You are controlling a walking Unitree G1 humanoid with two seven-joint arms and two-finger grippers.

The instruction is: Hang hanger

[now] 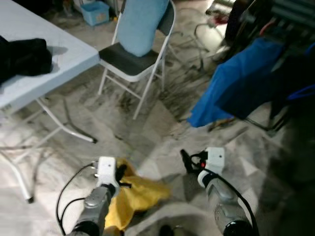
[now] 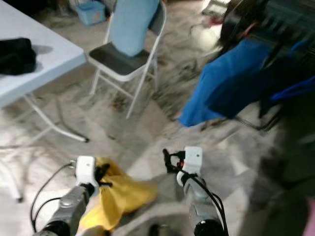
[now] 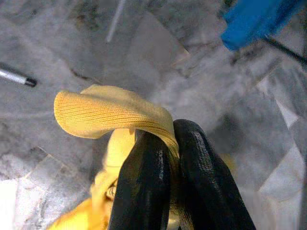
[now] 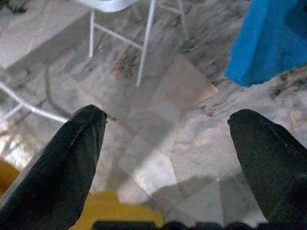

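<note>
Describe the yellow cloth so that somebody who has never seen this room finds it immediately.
Start from the white folding table and the folding chair beside it, then look down toward the robot's own arms over the marble floor. The yellow cloth hangs from the left gripper, pinched between its black fingers. It is the only yellow thing; the other fabric nearby is the blue cloth on the right.

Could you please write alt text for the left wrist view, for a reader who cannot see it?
The left end effector is shut on a fold of yellow knitted cloth, its two black fingers pinching the fabric above a grey marbled floor. A corner of blue fabric shows beyond.
</note>
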